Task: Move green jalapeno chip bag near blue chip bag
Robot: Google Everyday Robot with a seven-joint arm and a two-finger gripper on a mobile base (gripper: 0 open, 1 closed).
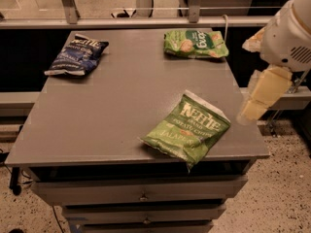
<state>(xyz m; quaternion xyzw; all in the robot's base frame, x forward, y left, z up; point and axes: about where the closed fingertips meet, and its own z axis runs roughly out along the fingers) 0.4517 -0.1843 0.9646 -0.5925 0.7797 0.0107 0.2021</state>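
Task not started: green jalapeno chip bag was seen at tabletop front edge, well apart from blue chip bag at back left; pincer was seen off the right side, state couldn't be told

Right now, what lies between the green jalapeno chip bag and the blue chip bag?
Only bare table, in the camera view, between the green jalapeno chip bag and blue chip bag. The tool hangs off the table's right edge.
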